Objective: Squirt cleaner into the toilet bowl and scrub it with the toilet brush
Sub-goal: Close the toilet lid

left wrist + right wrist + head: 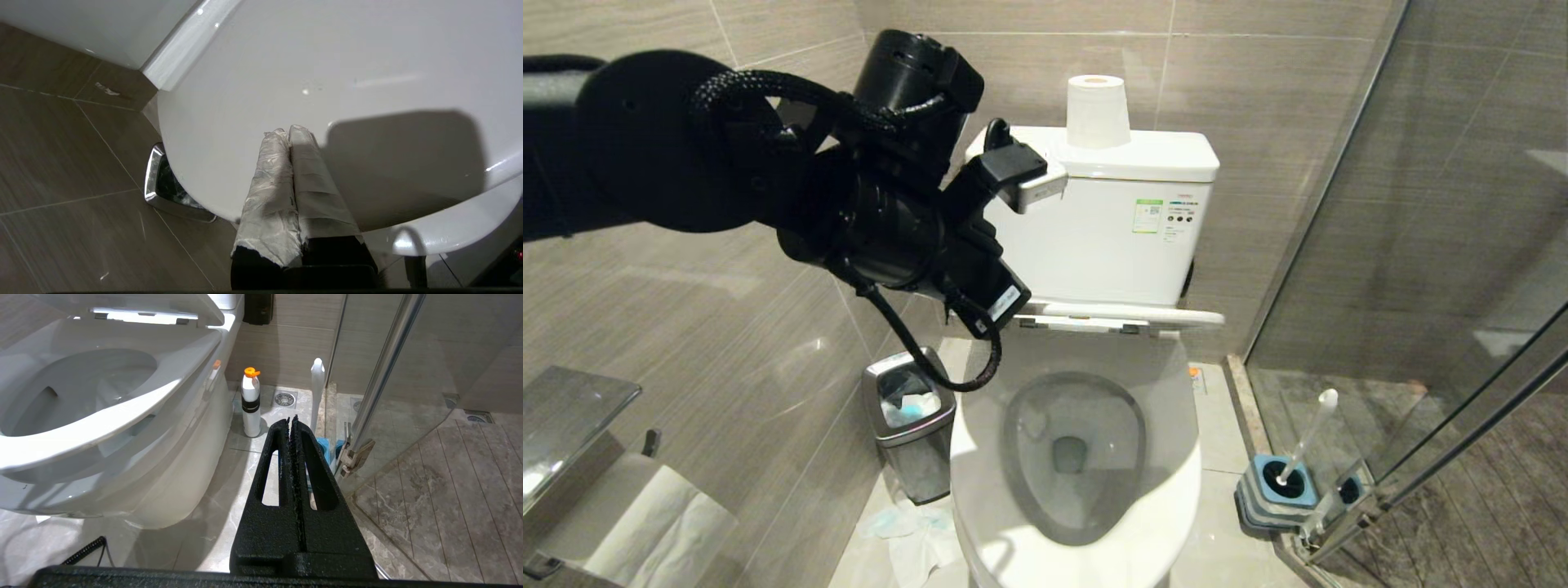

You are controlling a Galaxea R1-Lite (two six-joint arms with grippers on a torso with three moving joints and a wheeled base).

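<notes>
The white toilet bowl (1176, 490) stands open below me, and no cleaner shows in its grey water. Its lid (1119, 314) is raised toward the tank. My left gripper (992, 314) hangs at the lid's left edge. In the left wrist view the gripper (289, 131) is shut and empty, its taped fingers lying against the lid's white surface (327, 61). The toilet brush (1307, 437) stands in its blue holder (1278, 490) on the floor at the right. My right gripper (291, 418) is shut and empty, low beside the bowl (122, 412), pointing toward the brush handle (318, 392).
A steel waste bin (908, 416) sits left of the bowl, with tissue (907, 531) on the floor before it. A paper roll (1098, 110) tops the tank. A white bottle with an orange cap (250, 402) stands by the bowl's right side. The glass shower door (1421, 245) closes the right.
</notes>
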